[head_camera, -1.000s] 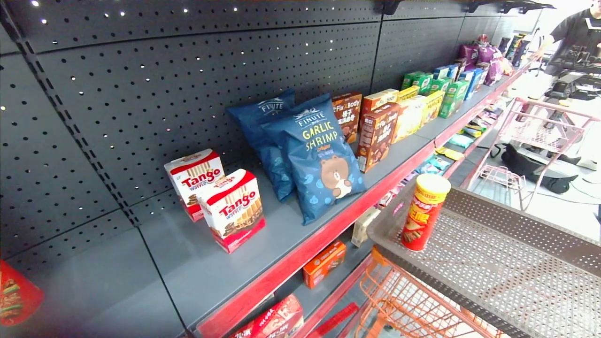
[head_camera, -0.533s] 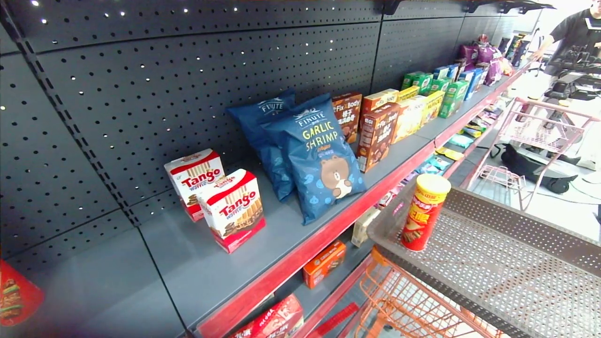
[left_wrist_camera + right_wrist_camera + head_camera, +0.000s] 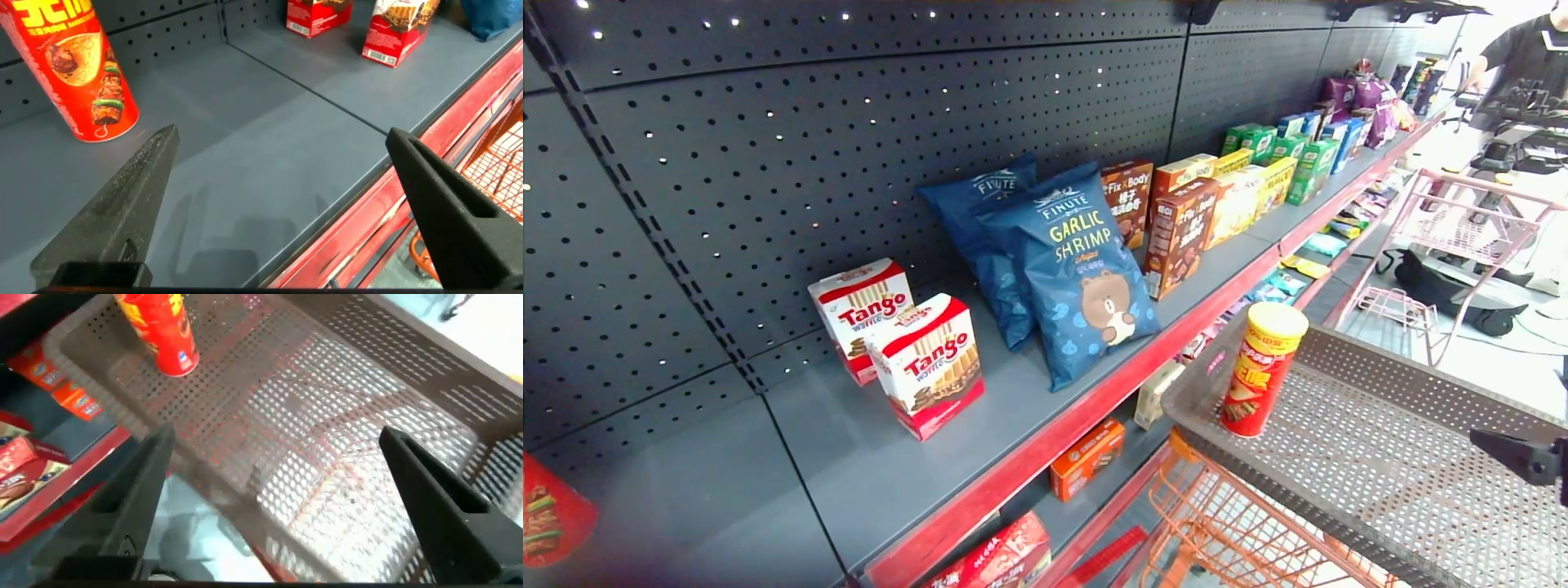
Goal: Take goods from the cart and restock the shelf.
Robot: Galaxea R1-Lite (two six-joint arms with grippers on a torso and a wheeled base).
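A dark finger (image 3: 1515, 452) of my right arm has just come into the head view at its right edge, over the cart's perforated tray (image 3: 1388, 474); a second ago that corner was bare mesh. Nothing on the shelf (image 3: 866, 465) or the tray has shifted. I read this as the start of the pick: the right arm is coming in toward the goods, and the restocking of this item is not yet begun.

The right gripper (image 3: 275, 437) hangs above the tray with its jaws spread wide and nothing between them. The left gripper (image 3: 282, 135) is over a bare stretch of shelf, also wide open and holding nothing.

The thing to fetch, the red canister (image 3: 1262, 367), stands upright near the tray's corner closest to the shelf, well apart from the right gripper.

My count:
- One canister on the tray.
- One more red canister (image 3: 69, 69) already upright on the shelf, near the left gripper.
- Two wafer boxes (image 3: 929, 363), one just behind the other.
- Two blue shrimp-chip bags (image 3: 1078, 269), leaning against each other.
- Two brown boxes (image 3: 1176, 237) beside the bags.

Further along the shelf the boxes crowd together and I cannot count them with confidence.
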